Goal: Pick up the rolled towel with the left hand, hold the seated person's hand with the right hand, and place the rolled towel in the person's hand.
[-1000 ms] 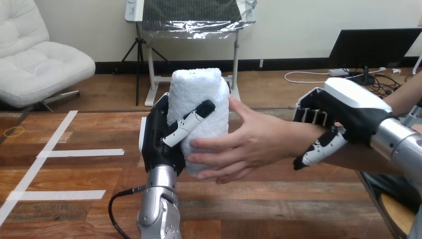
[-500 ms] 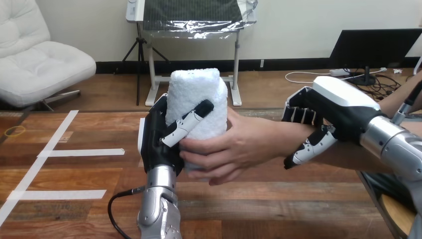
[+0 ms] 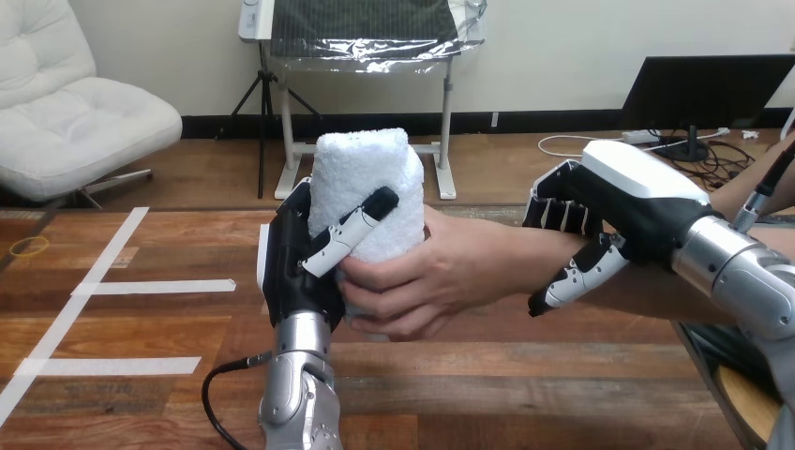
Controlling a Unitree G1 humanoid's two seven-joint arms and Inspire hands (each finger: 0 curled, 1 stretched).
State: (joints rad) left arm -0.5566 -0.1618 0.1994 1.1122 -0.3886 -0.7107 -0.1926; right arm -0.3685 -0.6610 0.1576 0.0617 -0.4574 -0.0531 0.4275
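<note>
Left hand point(image 3: 295, 272): clamped on the rolled towel point(image 3: 361, 183), palm behind the roll, thumb point(image 3: 354, 230) laid diagonally across its front. The towel is carried above the wooden table point(image 3: 131, 323), left of the view's centre.

Person's hand point(image 3: 427, 277): reaches in from the right, its fingers wrapped round the lower part of the same roll, just beside the robot's thumb. Both hands are therefore on the towel.

Right hand point(image 3: 623, 192): curled about the person's wrist point(image 3: 520, 253), fingers over the top and far side, thumb below.

Step in hand, as judged: the last of 3, delivery of the towel into the supported hand; pick-up and wrist hold appear done, release is not yet made.

Next move calls for: parting the left thumb and fingers, then drawing that hand away to the left without dragging the roll, while the right hand steadies the wrist.

Orientation: the towel's long axis is nearly vertical; 1 flat end points up, the other is hidden behind the person's fingers.
</note>
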